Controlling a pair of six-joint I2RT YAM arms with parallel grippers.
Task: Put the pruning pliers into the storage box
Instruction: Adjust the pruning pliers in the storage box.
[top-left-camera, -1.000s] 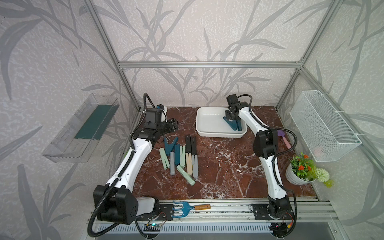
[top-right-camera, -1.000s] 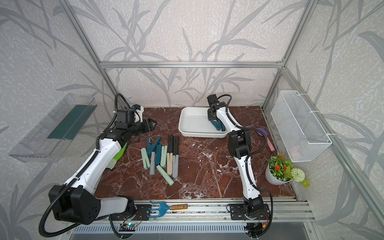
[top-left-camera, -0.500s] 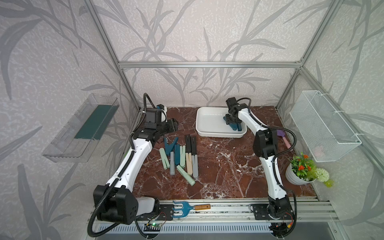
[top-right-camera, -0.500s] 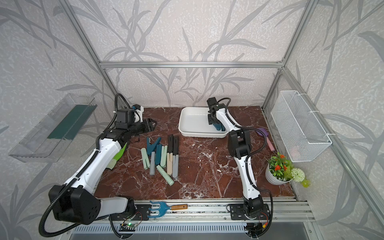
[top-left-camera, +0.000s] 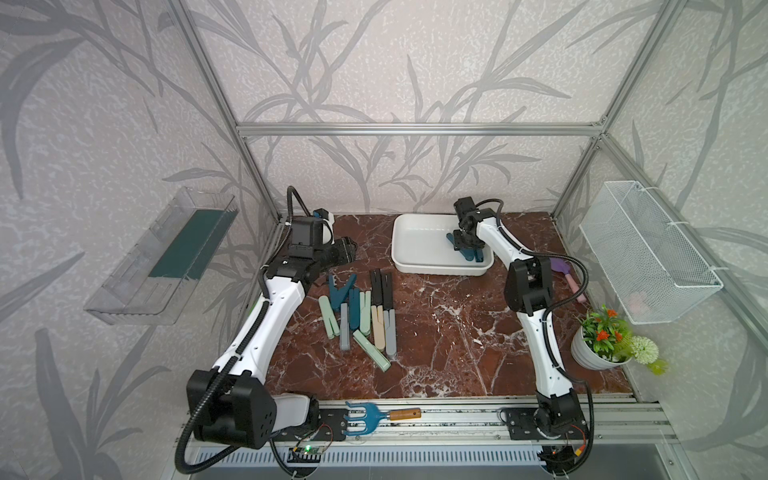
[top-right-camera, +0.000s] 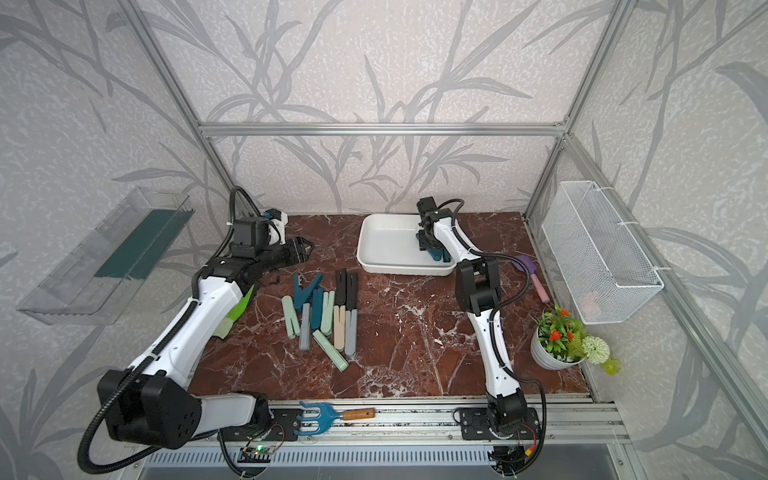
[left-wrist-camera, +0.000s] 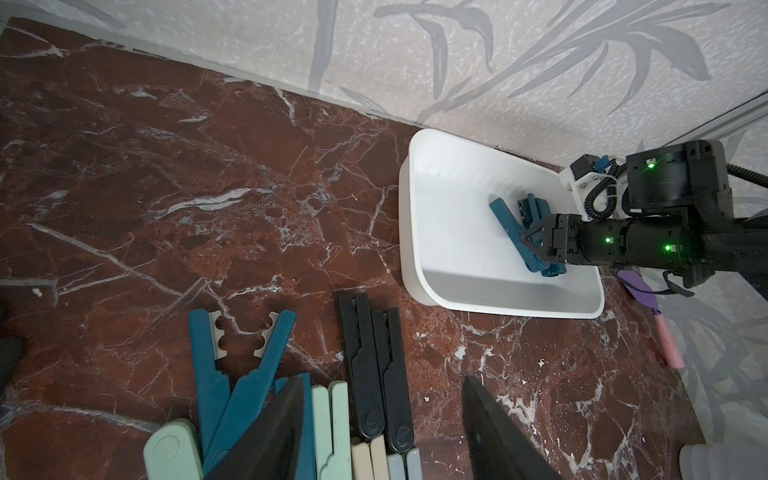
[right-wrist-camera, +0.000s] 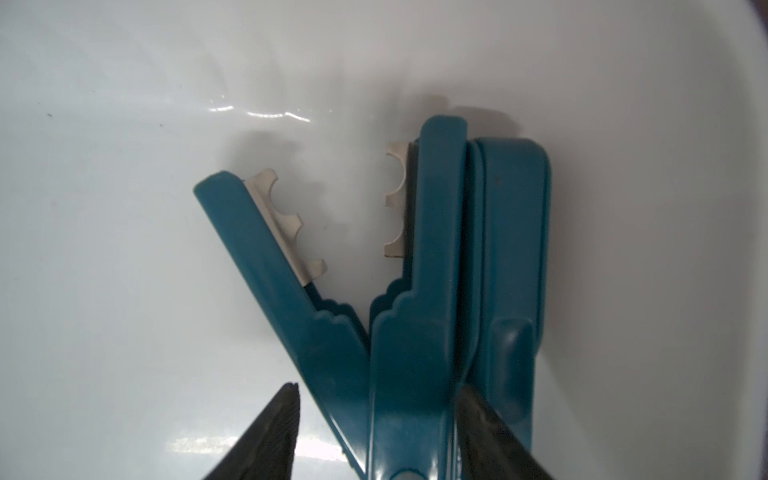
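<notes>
R pincer (right-wrist-camera: 378, 388) sits low inside storage box (top-left-camera: 417, 245), straddling a sprung-open teal pruning pliers (right-wrist-camera: 332, 316). These look flat on the box floor, touching a 2nd teal pliers (right-wrist-camera: 513, 249), folded. One finger sits just beside an arm and the other overlaps it, but it isn't gripping. We can't tell whether it is about to grip or has let go.

L pincer (left-wrist-camera: 383, 386) is spread, nothing between, above row of pliers (top-left-camera: 365, 311) on table (top-left-camera: 457, 332), prob. staged for next pick. Most pliers are not yet boxed.

The left arm (top-left-camera: 270, 316) was bent at the elbow, and the left gripper (left-wrist-camera: 382, 384) hung with its jaws parted and nothing between them. The right arm (top-left-camera: 536, 332) was stretched out, and the right gripper (right-wrist-camera: 378, 388) pointed down, its fingers parted around the teal pliers (right-wrist-camera: 415, 332) between them.
</notes>
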